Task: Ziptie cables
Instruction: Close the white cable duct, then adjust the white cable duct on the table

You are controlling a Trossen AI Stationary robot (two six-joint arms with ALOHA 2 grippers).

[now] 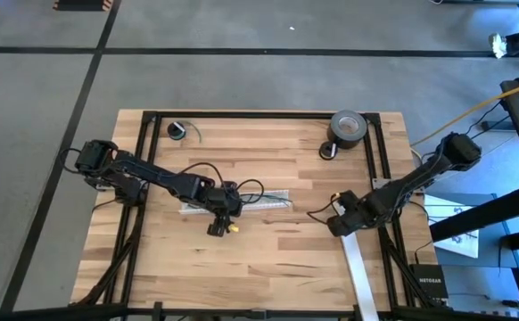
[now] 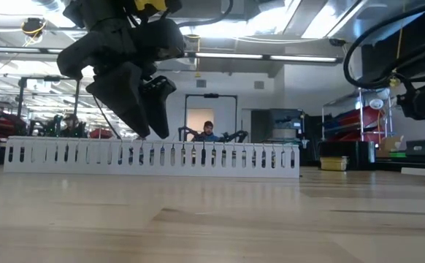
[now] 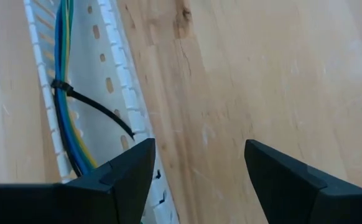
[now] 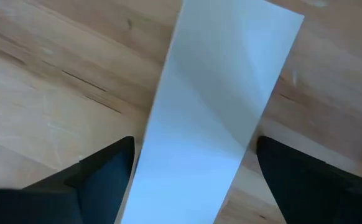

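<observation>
the left gripper [image 1: 217,229] hangs over the middle of the table [image 1: 268,259], just on the near side of the white slotted tray [image 1: 273,201] that lies flat there. its fingers [image 3: 128,171] stand apart with nothing between them, only bare wood showing in the gap. inside the tray run the cables [image 3: 64,93], blue, green and yellow, lying side by side along the channel. a black ziptie [image 3: 91,107] is already looped round them, its free tail slanting out over the tray's slotted wall.

my guess is that the step in hand is dealing with that tail: taking hold of it and drawing the loop tight. to do that well, the left gripper should come in over the tray wall, line the fingers across the tail near its free end, and close only when the strip sits between the pads. then pull along the tail's own line, not sideways, or the light tray may slide or tip.

farther right, by the table's right side, the right gripper [image 1: 338,226] hovers low with its fingers [image 4: 94,180] spread wide, one to each side of a flat white strip [image 4: 212,118] that lies on the wood beneath it; it grips nothing. a tape roll [image 1: 349,127] sits at the far right corner, well apart.
</observation>
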